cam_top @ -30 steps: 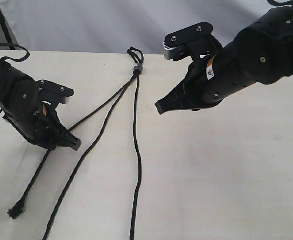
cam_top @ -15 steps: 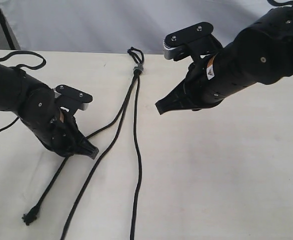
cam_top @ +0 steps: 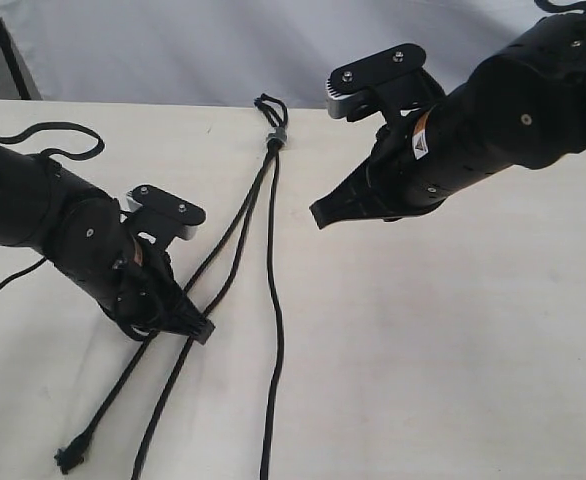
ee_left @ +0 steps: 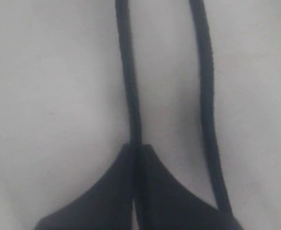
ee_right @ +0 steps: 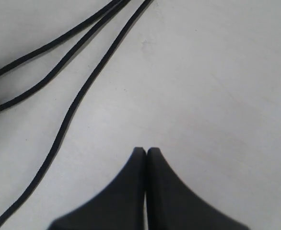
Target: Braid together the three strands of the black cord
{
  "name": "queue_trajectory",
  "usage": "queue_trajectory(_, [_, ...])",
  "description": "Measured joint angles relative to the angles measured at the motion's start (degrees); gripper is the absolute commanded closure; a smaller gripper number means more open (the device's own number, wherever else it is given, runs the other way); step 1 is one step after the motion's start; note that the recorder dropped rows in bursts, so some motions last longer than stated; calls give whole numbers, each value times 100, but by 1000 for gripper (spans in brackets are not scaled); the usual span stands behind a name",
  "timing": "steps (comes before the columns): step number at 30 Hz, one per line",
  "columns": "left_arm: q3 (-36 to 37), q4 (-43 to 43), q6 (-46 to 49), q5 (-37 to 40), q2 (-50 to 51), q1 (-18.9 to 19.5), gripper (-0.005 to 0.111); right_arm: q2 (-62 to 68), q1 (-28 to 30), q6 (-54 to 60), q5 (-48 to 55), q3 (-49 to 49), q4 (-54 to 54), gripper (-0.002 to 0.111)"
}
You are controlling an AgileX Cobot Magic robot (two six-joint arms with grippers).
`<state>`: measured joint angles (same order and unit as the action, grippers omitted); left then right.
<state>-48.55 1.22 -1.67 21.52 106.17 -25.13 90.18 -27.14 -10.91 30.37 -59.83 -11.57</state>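
Your left end effector (cam_top: 199, 328) is low on the table (cam_top: 453, 360), and it pinches one of the three strands (cam_top: 261, 178) of the black cord (cam_top: 271, 152) (in the left wrist view that strand (ee_left: 129, 86) runs right into the pinch, with a second strand (ee_left: 205, 96) just beside it). Your right end effector (cam_top: 319, 214) hangs above the table, squeezed together on nothing, off to the right of the grey band (cam_top: 276, 137) that ties the strands at the far edge. The third strand (cam_top: 278, 330) lies almost straight down the middle, apart from both end effectors.
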Motion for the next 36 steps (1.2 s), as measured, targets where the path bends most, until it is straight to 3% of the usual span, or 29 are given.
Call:
queue_trajectory(15, [140,249,-95,73,-554,1213,105,0,0,0,0,0,0,108])
queue_trajectory(17, [140,249,-180,52,-554,1278,98,0,0,0,-12,0,0,108])
queue_trajectory(24, [209,250,-275,437,-554,1315,53,0,0,-94,-108,0,0,108])
queue_trajectory(27, [209,250,-286,437,-568,1314,46,0,0,-229,-119,0,0,108])
queue_trajectory(31, [197,295,-298,447,-878,1314,45,0,-49,-274,-119,0,299,108])
queue_trajectory(33, [108,390,-310,458,-1224,1341,45,0,-220,-274,-119,0,348,103])
queue_trajectory(36, [-30,499,-459,432,-1854,1595,45,41,-670,-274,-151,0,404,79])
